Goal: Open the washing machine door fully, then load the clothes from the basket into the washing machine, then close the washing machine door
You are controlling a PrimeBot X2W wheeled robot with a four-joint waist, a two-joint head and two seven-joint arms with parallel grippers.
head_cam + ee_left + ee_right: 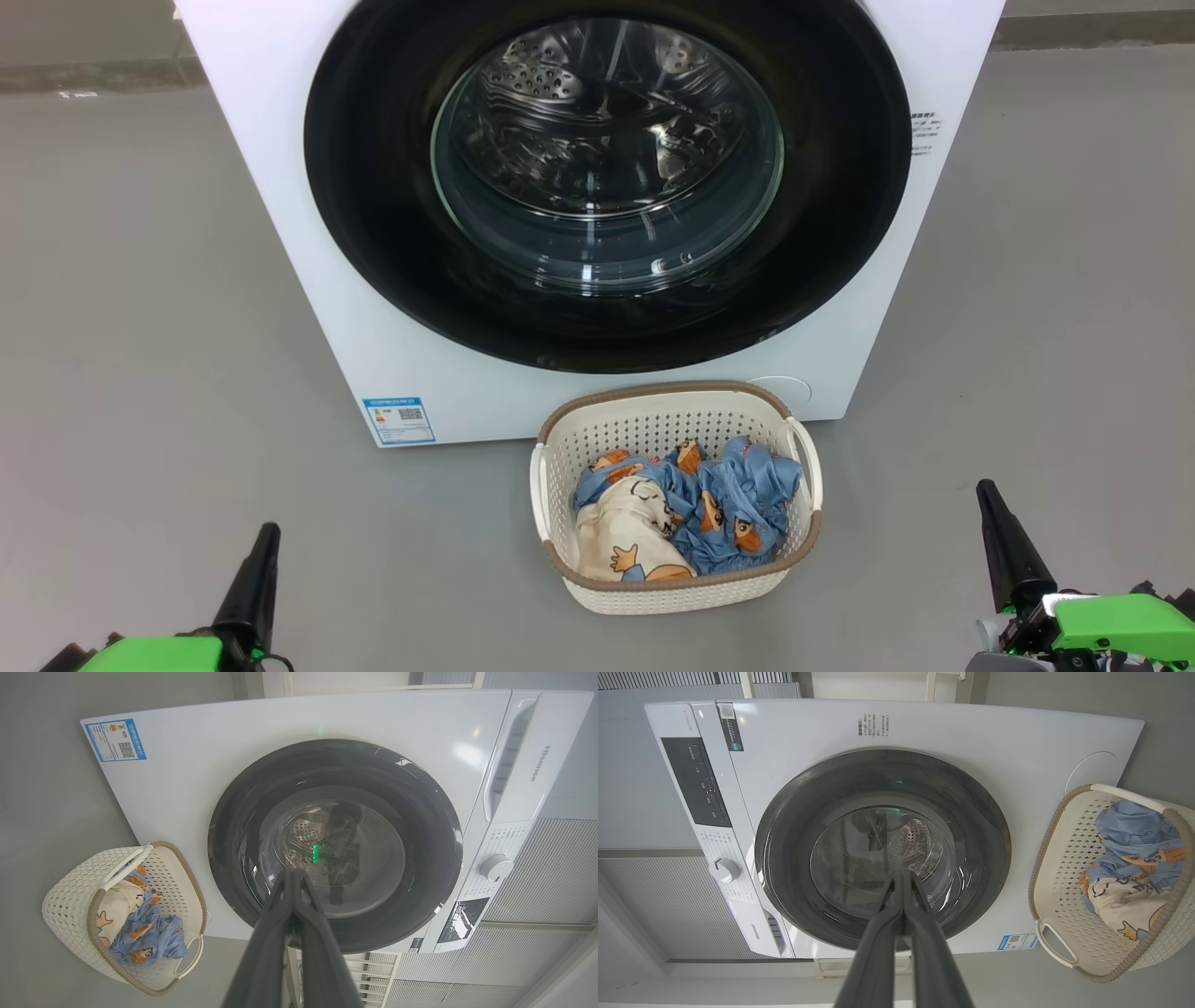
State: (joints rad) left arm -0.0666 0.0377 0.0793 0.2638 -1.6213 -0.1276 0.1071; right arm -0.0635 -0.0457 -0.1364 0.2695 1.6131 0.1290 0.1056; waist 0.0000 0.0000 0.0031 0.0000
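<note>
Left gripper [263,551] at 7 o'clock, right gripper [991,509] at 5, jaws together, empty, head view; soft, light clothes [691,509] lie in the basket [653,390] at 6, under the shut washing machine door [373,187]. Left wrist view: door centred, glossy, likely slippery. Right wrist view: same door; probably best hooked at its rim edge.

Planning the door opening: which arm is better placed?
Left, slightly: left claw and right claw are both shut, similarly far from the washing machine door, but the basket sits toward the right claw's path.
</note>
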